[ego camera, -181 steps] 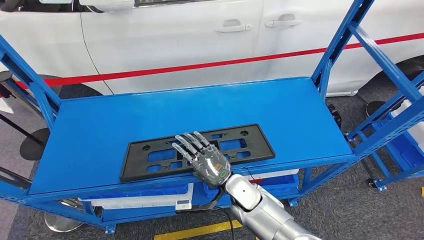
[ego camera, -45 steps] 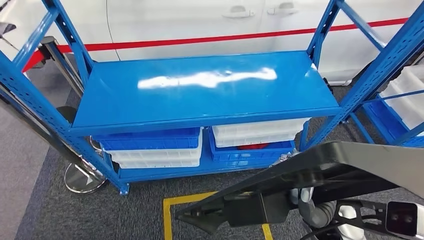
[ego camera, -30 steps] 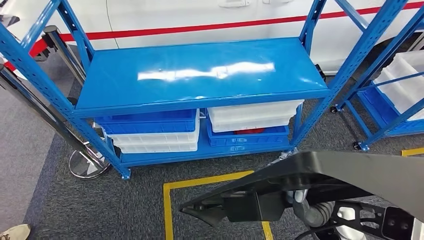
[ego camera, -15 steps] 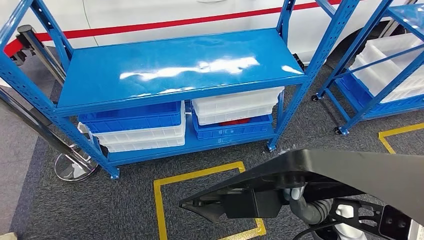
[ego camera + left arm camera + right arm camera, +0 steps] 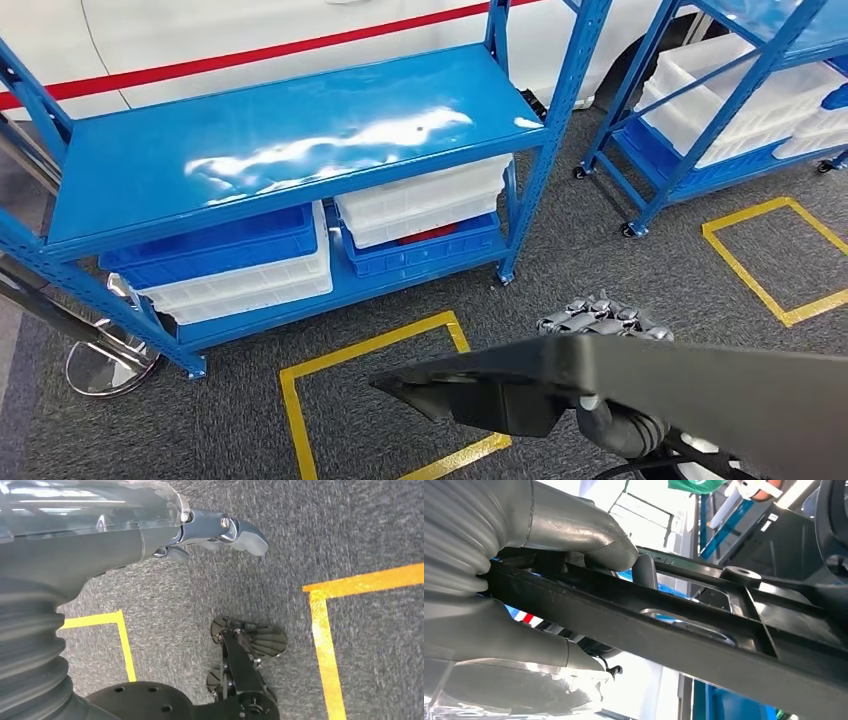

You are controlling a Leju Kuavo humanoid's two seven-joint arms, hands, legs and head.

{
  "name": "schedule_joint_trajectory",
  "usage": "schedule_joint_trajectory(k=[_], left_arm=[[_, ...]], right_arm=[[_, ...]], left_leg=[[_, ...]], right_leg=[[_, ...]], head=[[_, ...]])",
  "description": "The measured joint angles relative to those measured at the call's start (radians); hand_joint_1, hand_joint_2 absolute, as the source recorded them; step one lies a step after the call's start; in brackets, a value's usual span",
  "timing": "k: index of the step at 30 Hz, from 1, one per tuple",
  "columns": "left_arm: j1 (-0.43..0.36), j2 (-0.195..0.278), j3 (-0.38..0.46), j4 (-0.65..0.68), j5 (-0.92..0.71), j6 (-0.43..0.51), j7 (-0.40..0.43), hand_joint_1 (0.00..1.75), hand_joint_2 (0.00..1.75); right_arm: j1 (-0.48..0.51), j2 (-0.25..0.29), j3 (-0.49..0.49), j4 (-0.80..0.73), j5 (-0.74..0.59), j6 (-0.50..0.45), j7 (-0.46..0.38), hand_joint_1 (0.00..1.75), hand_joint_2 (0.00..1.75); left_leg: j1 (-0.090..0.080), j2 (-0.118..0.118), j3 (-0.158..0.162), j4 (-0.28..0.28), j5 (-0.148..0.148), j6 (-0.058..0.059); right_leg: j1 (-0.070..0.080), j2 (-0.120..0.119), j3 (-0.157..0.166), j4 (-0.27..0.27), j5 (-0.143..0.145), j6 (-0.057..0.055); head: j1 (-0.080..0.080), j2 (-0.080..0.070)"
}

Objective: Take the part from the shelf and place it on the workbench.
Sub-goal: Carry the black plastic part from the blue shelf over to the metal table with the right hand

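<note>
Dark grey carpet [image 5: 230, 420] marked with yellow tape squares [image 5: 372, 345] covers the floor, and a white car with a red stripe [image 5: 200, 40] stands at the far side. In the head view a blue shelf [image 5: 280, 140] stands on the left with its top board bare and shining; beneath it sit blue and white bins [image 5: 240, 260]. A second blue rack with white bins [image 5: 730, 90] stands to the far right. Near the camera the black part [image 5: 640, 385], a flat plastic frame, stretches across the lower right, well apart from the shelf and above the carpet. The right hand [image 5: 605, 318] shows its fingers curled over the part's far edge.

In the left wrist view the left hand [image 5: 220, 530] hangs over the carpet with nothing in it; its fingers look loosely curled, though how far they are closed I cannot tell. Yellow tape lines [image 5: 325, 630] cross the carpet below it.

In the right wrist view the right hand [image 5: 574, 555] clamps the part [image 5: 704, 630], the thick thumb on one face of a black bar and the fingers [image 5: 645, 570] on the other, so the frame is firmly held
</note>
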Motion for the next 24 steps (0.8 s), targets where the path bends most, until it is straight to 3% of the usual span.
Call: schedule_joint_trajectory(k=[2, 4, 5, 6, 7, 9, 10, 11, 13, 15, 17, 19, 21, 22, 23, 24], left_arm=[[-0.002, 0.001, 0.002, 0.0, 0.004, 0.009, -0.004, 0.0, 1.75], [0.0, 0.002, 0.005, -0.001, 0.006, 0.023, -0.015, 0.0, 1.75], [0.001, 0.002, 0.007, -0.001, 0.006, 0.03, -0.022, 0.0, 1.75], [0.003, 0.003, 0.007, -0.001, 0.004, 0.037, -0.03, 0.0, 1.75], [0.005, 0.003, 0.007, -0.002, 0.003, 0.041, -0.036, 0.0, 1.75], [0.006, 0.003, 0.007, -0.002, -0.001, 0.045, -0.044, 0.0, 1.75], [0.006, 0.004, 0.007, -0.002, -0.003, 0.045, -0.045, 0.0, 1.75], [0.005, 0.004, 0.007, -0.002, -0.005, 0.045, -0.045, 0.0, 1.75], [0.005, 0.004, 0.007, -0.002, -0.009, 0.045, -0.042, 0.0, 1.75], [0.003, 0.002, 0.007, -0.002, -0.011, 0.046, -0.041, 0.0, 1.75], [0.001, 0.0, 0.007, -0.003, -0.013, 0.048, -0.039, 0.0, 1.75], [0.002, -0.001, 0.007, -0.003, -0.015, 0.051, -0.032, 0.0, 1.75], [0.004, -0.002, 0.007, -0.003, -0.017, 0.051, -0.018, 0.0, 1.75], [0.005, -0.002, 0.007, -0.003, -0.017, 0.052, -0.011, 0.0, 1.75], [0.004, -0.003, 0.007, -0.003, -0.017, 0.053, -0.007, 0.0, 1.75], [0.003, -0.004, 0.007, -0.003, -0.017, 0.055, -0.003, 0.0, 1.75]], right_arm=[[0.001, -0.002, 0.001, -0.012, 0.005, -0.005, -0.001, 1.55, 1.75], [0.005, -0.002, 0.004, -0.02, 0.016, -0.014, -0.004, 1.55, 1.75], [0.009, -0.002, 0.006, -0.023, 0.023, -0.02, -0.005, 1.55, 1.75], [0.013, -0.002, 0.007, -0.027, 0.03, -0.026, -0.005, 1.55, 1.75], [0.016, -0.002, 0.008, -0.031, 0.035, -0.031, -0.005, 1.55, 1.75], [0.02, -0.002, 0.01, -0.044, 0.041, -0.039, -0.005, 1.55, 1.75], [0.021, -0.002, 0.01, -0.05, 0.043, -0.043, -0.005, 1.55, 1.75], [0.023, -0.002, 0.011, -0.056, 0.044, -0.046, -0.005, 1.55, 1.75], [0.029, -0.003, 0.011, -0.064, 0.045, -0.051, -0.005, 1.55, 1.75], [0.036, -0.005, 0.012, -0.071, 0.046, -0.051, -0.005, 1.55, 1.75], [0.039, -0.009, 0.012, -0.077, 0.046, -0.053, -0.006, 1.55, 1.75], [0.042, -0.012, 0.014, -0.081, 0.049, -0.06, -0.006, 1.55, 1.75], [0.049, -0.014, 0.017, -0.08, 0.056, -0.068, -0.004, 1.55, 1.75], [0.053, -0.015, 0.019, -0.08, 0.062, -0.074, -0.002, 1.55, 1.75], [0.055, -0.016, 0.022, -0.08, 0.069, -0.08, 0.001, 1.55, 1.75], [0.056, -0.017, 0.025, -0.08, 0.075, -0.089, 0.003, 1.55, 1.75]], left_leg=[[0.003, -0.033, -0.019, 0.047, -0.037, -0.005], [0.003, -0.076, -0.077, 0.173, -0.106, -0.003], [0.002, -0.085, -0.108, 0.241, -0.133, -0.002], [0.0, -0.088, -0.13, 0.285, -0.142, 0.0], [-0.002, -0.09, -0.133, 0.29, -0.13, 0.002], [-0.003, -0.103, -0.089, 0.19, -0.06, 0.009], [-0.003, -0.124, -0.059, 0.124, -0.033, 0.012], [-0.002, -0.142, -0.036, 0.073, -0.016, 0.015], [-0.004, -0.161, -0.021, 0.037, -0.014, 0.021], [-0.006, -0.141, -0.02, 0.03, -0.008, 0.032], [-0.002, -0.118, -0.018, 0.021, 0.0, 0.044], [-0.003, -0.094, -0.018, 0.018, 0.002, 0.049], [-0.005, -0.069, -0.019, 0.018, 0.001, 0.05], [-0.006, -0.057, -0.019, 0.018, 0.001, 0.05], [-0.006, -0.045, -0.019, 0.018, 0.0, 0.049], [-0.007, -0.035, -0.017, 0.018, -0.001, 0.048]], right_leg=[[-0.002, 0.017, 0.0, -0.009, 0.008, -0.018], [0.0, 0.034, -0.003, -0.011, 0.013, -0.03], [0.003, 0.044, -0.005, -0.01, 0.014, -0.032], [0.006, 0.056, -0.007, -0.008, 0.014, -0.033], [0.008, 0.069, -0.008, -0.005, 0.014, -0.034], [0.01, 0.095, -0.01, 0.005, 0.011, -0.032], [0.011, 0.107, -0.013, 0.012, 0.008, -0.029], [0.011, 0.119, -0.017, 0.02, 0.006, -0.025], [0.008, 0.14, -0.03, 0.029, 0.006, -0.013], [0.002, 0.155, -0.037, 0.029, 0.01, -0.001], [0.003, 0.118, -0.055, 0.064, -0.012, 0.01], [0.003, 0.06, -0.107, 0.172, -0.071, 0.021], [-0.003, 0.039, -0.161, 0.282, -0.111, 0.029], [-0.004, 0.036, -0.168, 0.296, -0.107, 0.03], [-0.003, 0.032, -0.153, 0.267, -0.084, 0.029], [-0.001, 0.023, -0.118, 0.203, -0.049, 0.025]], head=[[-0.003, 0.0], [-0.006, 0.0], [-0.008, 0.0], [-0.008, 0.0], [-0.008, 0.0], [-0.008, 0.0], [-0.008, 0.0], [-0.007, 0.0], [-0.007, 0.0], [-0.007, 0.0], [-0.002, 0.0], [0.005, 0.0], [0.005, 0.0], [0.005, 0.0], [0.005, 0.0], [0.005, 0.0]])
